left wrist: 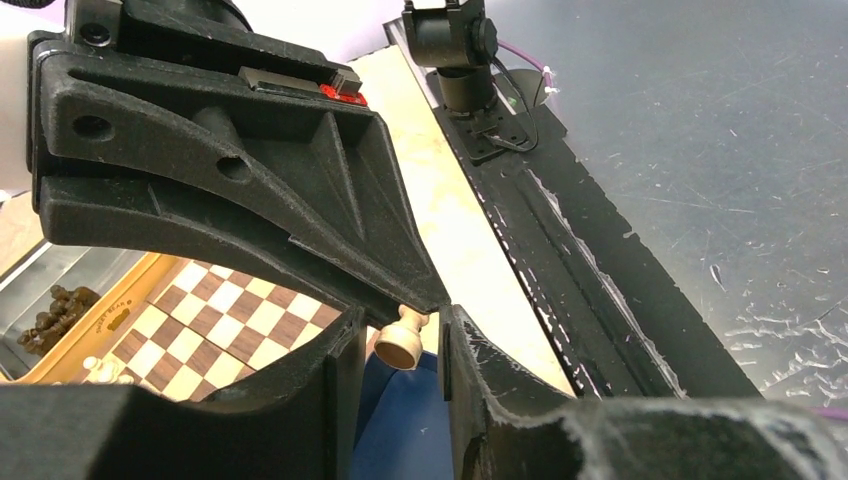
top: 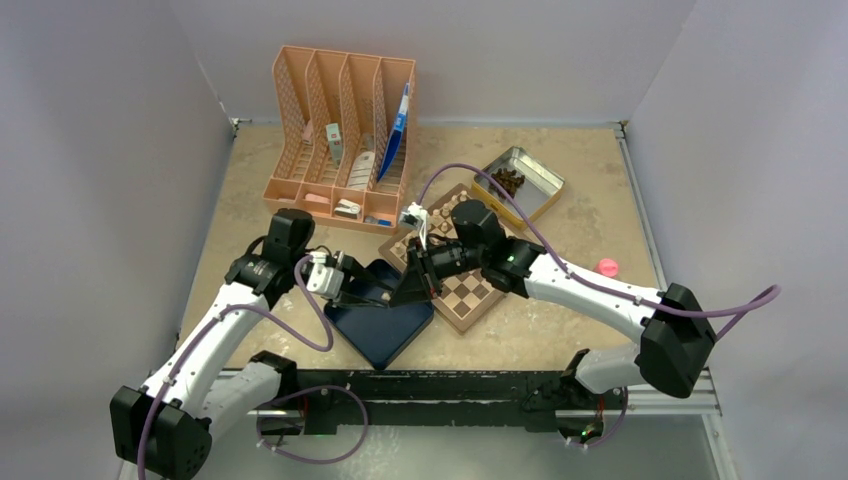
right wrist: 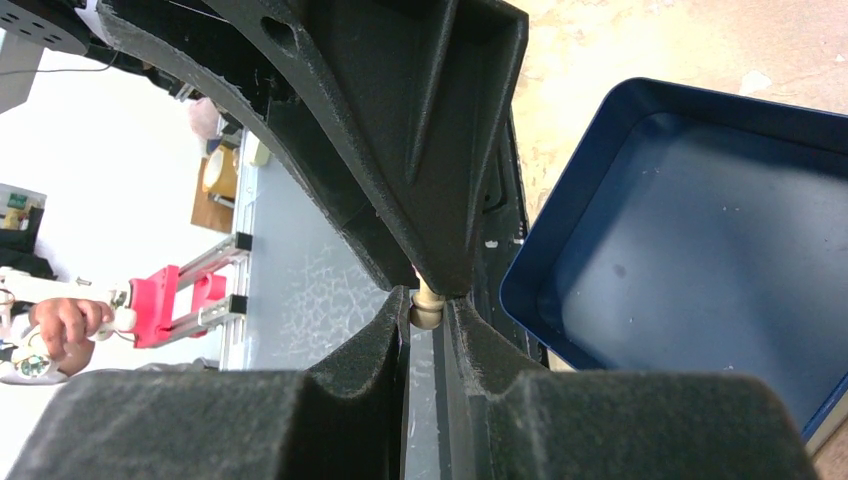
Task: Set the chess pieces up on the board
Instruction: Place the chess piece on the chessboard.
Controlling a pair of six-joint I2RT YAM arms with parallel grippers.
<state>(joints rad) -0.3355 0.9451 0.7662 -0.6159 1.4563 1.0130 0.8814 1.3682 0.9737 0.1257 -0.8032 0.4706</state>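
My two grippers meet tip to tip above the dark blue tray (top: 385, 338). A pale beige chess piece (left wrist: 400, 345), a pawn, hangs between them. My right gripper (right wrist: 427, 300) is shut on the pawn's head (right wrist: 425, 312). My left gripper (left wrist: 400, 318) stands open around the pawn's base, with a gap showing on each side. In the top view the left gripper (top: 385, 290) and right gripper (top: 410, 287) hide most of the pawn. The board (top: 470, 292) lies just right of the tray, with a few pale pieces (left wrist: 95, 370) at one edge.
A metal tin (top: 535, 180) holding dark chess pieces (top: 508, 182) sits behind the board. An orange file organizer (top: 340, 140) stands at the back left. A small pink object (top: 606, 267) lies at the right. The black base rail (top: 450, 385) runs along the near edge.
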